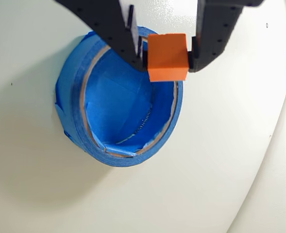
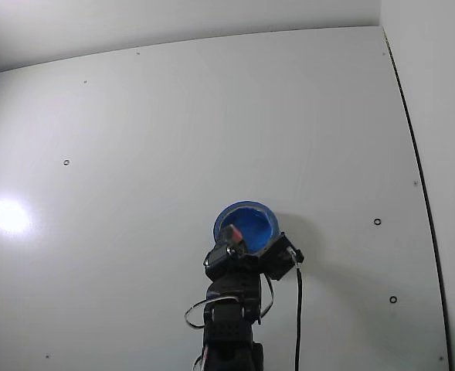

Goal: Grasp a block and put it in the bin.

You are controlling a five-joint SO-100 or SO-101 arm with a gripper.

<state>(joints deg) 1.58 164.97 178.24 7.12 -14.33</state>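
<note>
In the wrist view the black two-finger hand reaches in from the top edge, its jaws closed on the small salmon-orange cube block, one finger pressed to each side face. The block sits square between them, with no long axis to speak of, one face towards the camera. Just below and behind it lies the round bright-blue shallow bin on the white counter. The fingers' upper parts are cut off by the frame. In the fixed view the arm's dark body hides the bin's near rim.
</note>
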